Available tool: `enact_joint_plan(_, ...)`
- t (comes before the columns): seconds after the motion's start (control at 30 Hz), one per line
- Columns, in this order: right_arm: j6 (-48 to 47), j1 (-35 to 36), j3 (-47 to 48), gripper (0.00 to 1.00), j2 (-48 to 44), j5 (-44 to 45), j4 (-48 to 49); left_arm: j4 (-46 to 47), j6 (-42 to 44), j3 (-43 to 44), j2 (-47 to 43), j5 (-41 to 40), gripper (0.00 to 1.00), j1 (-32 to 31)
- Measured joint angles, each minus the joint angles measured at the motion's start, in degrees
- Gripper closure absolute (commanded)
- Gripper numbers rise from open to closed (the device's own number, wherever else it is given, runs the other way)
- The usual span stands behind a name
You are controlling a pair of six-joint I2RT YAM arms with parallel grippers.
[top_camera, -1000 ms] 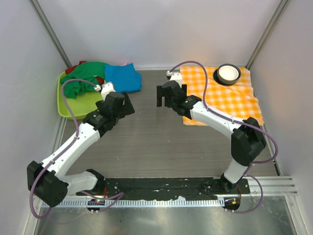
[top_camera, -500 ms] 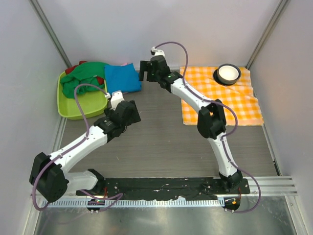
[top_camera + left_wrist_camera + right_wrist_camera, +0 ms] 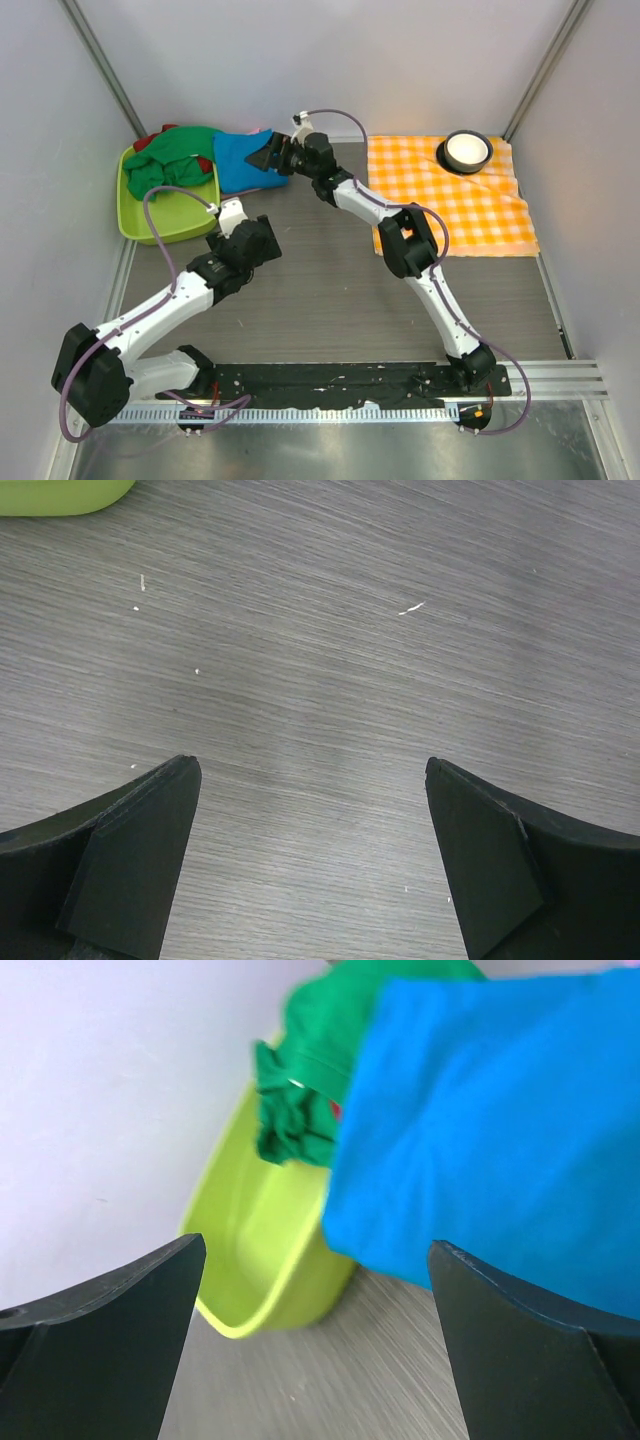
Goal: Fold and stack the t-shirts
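The lime tub holds the green t-shirt; the blue t-shirt overlaps its rim. The jaws of the left gripper and the right gripper stand apart.

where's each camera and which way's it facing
Top external: above and behind, looking down on the table; left arm and right arm show.
Left wrist: looks down at table and bin corner; open left gripper shows.
Right wrist: faces the blue t-shirt and bin; open right gripper shows.
Top and right wrist share the blue t-shirt.

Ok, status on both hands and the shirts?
Left hand open over table. Right hand open, at blue t-shirt, no grip yet. Nothing in the way.
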Motion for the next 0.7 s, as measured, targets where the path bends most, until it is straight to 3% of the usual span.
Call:
enact_joint_plan(0.27, 8.55, -0.42, 3.56, 0.00, 6.43, -1.22, 18.75, 1.60, -0.02, -0.52, 0.00, 0.00, 0.00, 0.00)
enact_joint_plan(0.53, 15.02, -1.88, 11.41, 0.00, 19.58, 6.47, 21.53, 2.03, -0.07, -1.20, -0.42, 0.39, 0.00, 0.00)
enact_joint_plan(0.7, 17.31, -2.60, 11.56, 0.00, 21.53, 9.51, 22.82, 2.29, -0.02, -1.20, -0.39, 0.63, 0.00, 0.00)
